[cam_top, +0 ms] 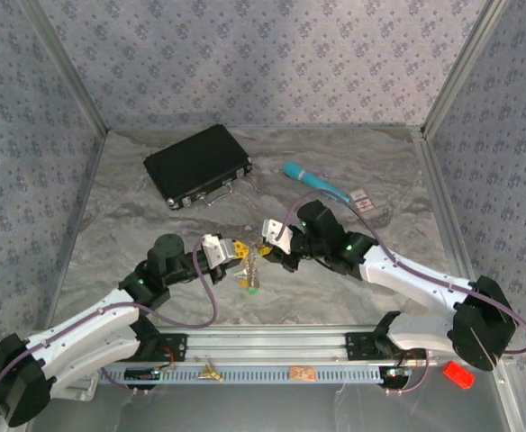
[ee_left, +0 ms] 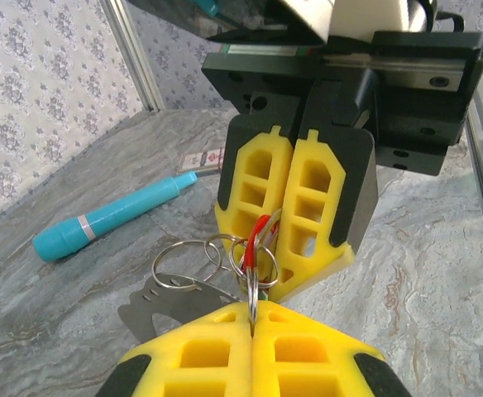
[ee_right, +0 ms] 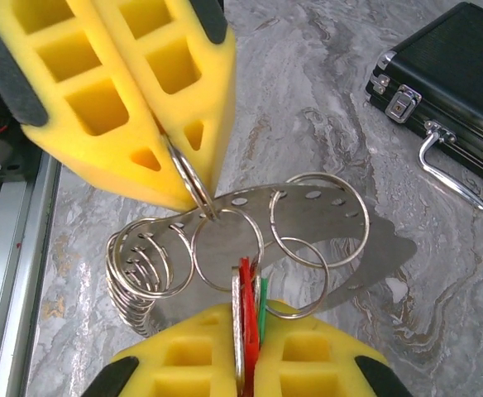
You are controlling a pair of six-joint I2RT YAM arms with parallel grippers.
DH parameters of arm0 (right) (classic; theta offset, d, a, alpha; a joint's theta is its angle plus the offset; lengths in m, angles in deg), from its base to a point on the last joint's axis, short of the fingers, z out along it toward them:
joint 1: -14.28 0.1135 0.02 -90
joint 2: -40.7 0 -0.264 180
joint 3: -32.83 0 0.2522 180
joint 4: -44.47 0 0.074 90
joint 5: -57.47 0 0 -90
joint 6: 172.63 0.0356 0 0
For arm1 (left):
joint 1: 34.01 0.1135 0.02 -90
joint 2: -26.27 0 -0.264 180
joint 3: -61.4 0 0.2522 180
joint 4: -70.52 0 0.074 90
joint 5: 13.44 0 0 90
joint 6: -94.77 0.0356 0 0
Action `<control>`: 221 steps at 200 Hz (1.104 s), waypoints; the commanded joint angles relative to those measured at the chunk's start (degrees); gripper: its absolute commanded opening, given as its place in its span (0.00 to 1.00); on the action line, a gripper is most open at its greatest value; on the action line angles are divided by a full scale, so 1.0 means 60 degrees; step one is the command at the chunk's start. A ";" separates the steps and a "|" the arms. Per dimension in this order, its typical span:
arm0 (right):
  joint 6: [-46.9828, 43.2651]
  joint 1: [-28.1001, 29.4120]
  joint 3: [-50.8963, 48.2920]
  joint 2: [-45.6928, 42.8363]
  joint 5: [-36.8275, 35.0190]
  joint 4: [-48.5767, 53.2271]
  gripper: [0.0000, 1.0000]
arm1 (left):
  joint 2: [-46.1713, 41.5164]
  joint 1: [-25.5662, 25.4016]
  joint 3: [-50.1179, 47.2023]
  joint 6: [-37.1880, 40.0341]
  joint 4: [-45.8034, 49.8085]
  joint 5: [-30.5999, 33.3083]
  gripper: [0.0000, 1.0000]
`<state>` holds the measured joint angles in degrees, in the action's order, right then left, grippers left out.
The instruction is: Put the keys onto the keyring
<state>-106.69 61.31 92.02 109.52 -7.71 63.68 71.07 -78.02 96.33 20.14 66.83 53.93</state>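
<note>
My two grippers meet tip to tip above the middle of the table. The left gripper (cam_top: 241, 253) (ee_left: 252, 308) is shut on a thin wire ring, seen edge-on between its yellow fingers. That ring belongs to the keyring (ee_right: 225, 236), a bunch of silver wire rings threaded on a curved metal strip with holes (ee_left: 146, 302). The right gripper (cam_top: 265, 250) (ee_right: 248, 313) is shut on the keys (ee_right: 244, 289), red, green and silver blades pressed flat together. The red key head (ee_left: 259, 236) sits inside the rings. The bunch (cam_top: 249, 279) hangs between both grippers.
A black case (cam_top: 198, 165) with a metal handle lies at the back left. A teal pen-shaped tool (cam_top: 315, 181) and a small card (cam_top: 360, 199) lie at the back right. A red block (cam_top: 457, 374) rests beside the right arm's base.
</note>
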 commanded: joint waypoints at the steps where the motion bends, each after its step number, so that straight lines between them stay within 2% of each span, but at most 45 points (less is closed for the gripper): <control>1: -0.0279 0.0068 0.0522 -0.0234 -0.0343 0.0656 0.00 | 0.0103 -0.0005 0.0375 0.0183 0.0213 0.0160 0.00; 11: -0.0351 0.0113 0.0686 -0.0208 -0.0509 0.0902 0.00 | 0.0190 -0.0008 0.0448 0.0191 0.0322 0.0183 0.01; 19: -0.0433 0.0162 0.0868 -0.0190 -0.0635 0.1107 0.00 | 0.0241 -0.0010 0.0467 0.0191 0.0336 0.0169 0.08; 40: -0.0568 0.0265 0.1414 -0.0050 -0.0954 0.1556 0.00 | 0.0199 0.0003 0.0373 0.0094 0.0214 0.0248 0.38; 62: -0.0636 0.0370 0.2117 0.0326 -0.1107 0.1906 0.00 | -0.0216 -0.0012 0.0168 -0.0012 0.0137 0.0585 0.57; 72: -0.0691 0.0454 0.2458 0.0570 -0.1188 0.2011 0.00 | -0.0570 -0.0016 0.0095 -0.0041 0.0228 0.0891 0.64; 84: -0.0764 0.0548 0.2884 0.0931 -0.1231 0.2064 0.00 | -0.1184 -0.0015 -0.0035 -0.0114 0.0442 0.1393 0.83; 97: -0.0812 0.0679 0.3404 0.1391 -0.1280 0.1953 0.00 | -0.2067 -0.0017 -0.0204 -0.0180 0.0707 0.2135 0.89; 103: -0.0821 0.0728 0.3632 0.1619 -0.1279 0.1874 0.00 | -0.2544 -0.0018 -0.0277 -0.0222 0.0810 0.2623 0.95; 140: -0.0697 0.0900 0.5388 0.3293 -0.1126 0.0876 0.00 | -0.5778 -0.0002 -0.0359 -0.0365 0.1736 0.5977 0.99; 161: -0.0769 0.0951 0.6139 0.4289 -0.1119 0.0529 0.00 | -0.6848 -0.0002 -0.0090 -0.0321 0.2373 0.7484 0.99; 191: -0.1323 0.1009 0.6153 0.5200 -0.1415 0.0839 0.00 | -0.6772 0.0003 0.0224 -0.0495 0.2751 0.8297 0.99; 221: -0.1963 0.0981 0.5050 0.5188 -0.2230 0.1528 0.00 | -0.5836 0.0013 0.0125 -0.0715 0.2094 0.8522 0.99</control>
<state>-114.07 66.97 126.05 141.01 -16.92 69.13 31.96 -77.99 96.29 17.59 80.73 100.16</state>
